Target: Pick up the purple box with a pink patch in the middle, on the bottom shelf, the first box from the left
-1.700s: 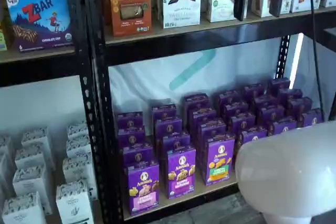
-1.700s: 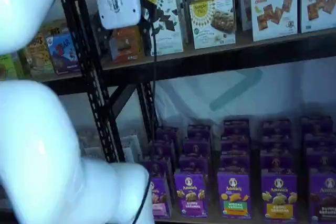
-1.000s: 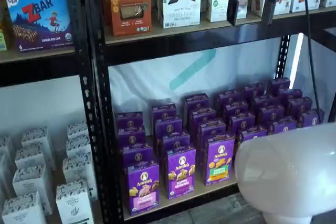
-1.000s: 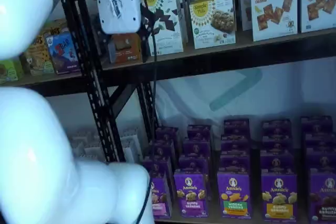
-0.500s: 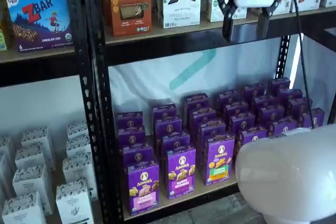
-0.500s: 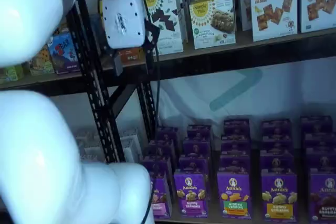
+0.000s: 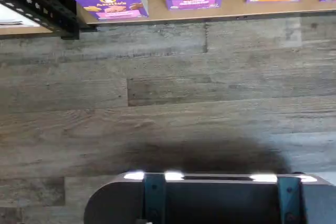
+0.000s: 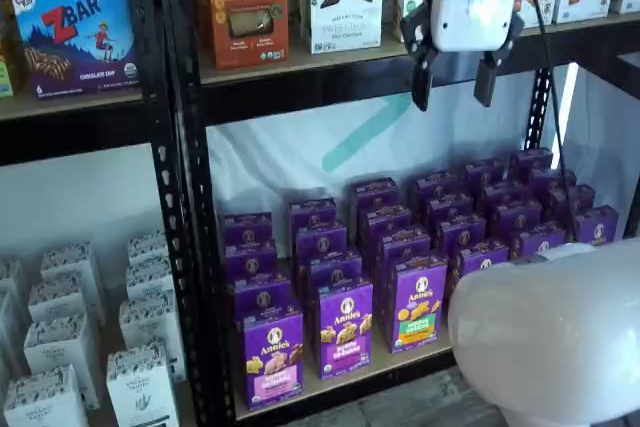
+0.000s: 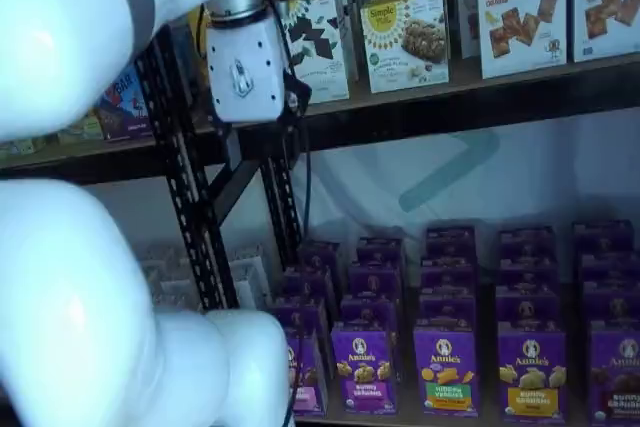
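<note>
End effector (image 8: 452, 75) lower than a moment ago, fingers apart, empty, now level with upper shelf (image 8: 400, 52). Purple box (image 8: 272, 356) untouched at front left corner of bottom shelf (image 8: 345, 379); descent needed.

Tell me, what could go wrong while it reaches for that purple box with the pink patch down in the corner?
The purple box stands close beside a near-identical carton, so the open gripper might grab or nudge the wrong one. It also sits right next to the black upright, which a finger could strike. The gripper hangs high, level with the upper shelf, so it faces a long descent past that edge to the bottom shelf.
</note>
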Controlling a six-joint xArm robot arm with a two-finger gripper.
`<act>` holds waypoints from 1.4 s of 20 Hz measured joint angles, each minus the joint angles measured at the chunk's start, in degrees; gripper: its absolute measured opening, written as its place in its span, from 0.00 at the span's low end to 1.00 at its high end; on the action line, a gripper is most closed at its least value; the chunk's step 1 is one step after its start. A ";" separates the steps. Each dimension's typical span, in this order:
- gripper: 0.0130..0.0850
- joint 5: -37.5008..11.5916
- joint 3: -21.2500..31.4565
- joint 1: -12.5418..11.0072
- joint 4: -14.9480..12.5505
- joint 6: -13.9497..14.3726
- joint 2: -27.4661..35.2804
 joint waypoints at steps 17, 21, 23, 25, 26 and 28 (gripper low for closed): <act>1.00 -12.24 10.34 1.66 1.86 0.59 0.57; 1.00 -16.19 13.13 2.83 1.98 1.30 1.76; 1.00 -18.30 14.22 3.81 1.15 2.16 2.49; 1.00 -20.63 15.33 4.66 0.45 2.91 3.34; 1.00 -21.89 15.87 5.15 0.00 3.39 3.91; 1.00 -24.33 16.87 5.79 -0.28 3.92 5.15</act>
